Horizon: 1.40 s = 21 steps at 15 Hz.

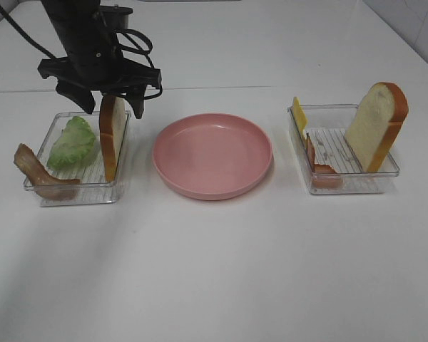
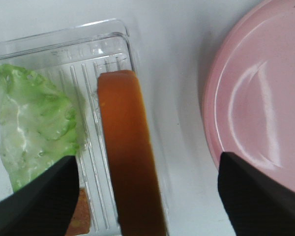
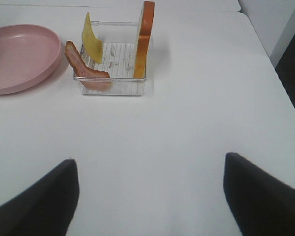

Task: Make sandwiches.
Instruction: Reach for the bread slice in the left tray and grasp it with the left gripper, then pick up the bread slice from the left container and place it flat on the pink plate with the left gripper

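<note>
The white table [image 1: 214, 285] carries a left tray [image 1: 71, 194], pink plate [image 1: 212, 153] and right tray [image 1: 357, 184].

Left wrist view: frame edges are cropping the pink plate [image 2: 255, 108] and the bread slice [image 2: 130, 162]; the left claw [image 2: 147, 155] is hiding most of a bacon strip [image 2: 81, 219].

Left claw [image 1: 111, 107] hangs spread wide; right claw [image 3: 150, 162] is spread too.

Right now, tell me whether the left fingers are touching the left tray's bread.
Apart. The left wrist view shows the bread standing between the open fingers, with tray visible on one side and table on the other.
</note>
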Available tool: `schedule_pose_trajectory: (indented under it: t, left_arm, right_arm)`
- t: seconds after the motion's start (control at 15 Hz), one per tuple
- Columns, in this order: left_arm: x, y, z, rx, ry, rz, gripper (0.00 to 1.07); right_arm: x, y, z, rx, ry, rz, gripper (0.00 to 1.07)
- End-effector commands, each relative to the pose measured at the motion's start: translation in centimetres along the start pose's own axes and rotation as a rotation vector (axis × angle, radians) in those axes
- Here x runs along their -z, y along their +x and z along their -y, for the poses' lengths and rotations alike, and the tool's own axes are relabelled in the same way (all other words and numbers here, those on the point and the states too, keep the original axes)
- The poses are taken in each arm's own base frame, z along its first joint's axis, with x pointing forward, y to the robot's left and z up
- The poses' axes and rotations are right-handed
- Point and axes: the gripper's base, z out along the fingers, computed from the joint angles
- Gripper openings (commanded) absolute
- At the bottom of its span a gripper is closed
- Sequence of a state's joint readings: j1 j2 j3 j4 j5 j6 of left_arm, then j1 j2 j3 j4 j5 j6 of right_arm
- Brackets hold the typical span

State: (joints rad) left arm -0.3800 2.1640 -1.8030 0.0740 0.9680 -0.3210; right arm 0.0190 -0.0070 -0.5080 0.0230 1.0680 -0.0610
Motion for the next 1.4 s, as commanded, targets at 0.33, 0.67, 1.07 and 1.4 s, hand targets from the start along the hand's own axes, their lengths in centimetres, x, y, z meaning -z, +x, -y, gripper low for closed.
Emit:
schedule_pose_trajectory:
  t: [0.33,0.67,1.07,1.4]
  left_arm:
    - [-0.4,-0.2,-0.5,0.002,-0.020,-0.005,0.43]
    - [-0.4,-0.4,-0.4,-0.001,-0.015,0.023,0.03]
    - [4.4,-0.6,-0.6,-0.011,-0.001,0.073,0.00]
    - [10.4,-0.5,-0.7,-0.056,0.057,0.168,0.00]
  right_arm:
    - [0.1,0.1,0.0,0.007,0.008,0.022,0.76]
    - [0.1,0.1,0.0,0.007,0.008,0.022,0.76]
    - [0.1,0.1,0.0,0.007,0.008,0.022,0.76]
    - [0.1,0.1,0.0,0.007,0.008,0.022,0.76]
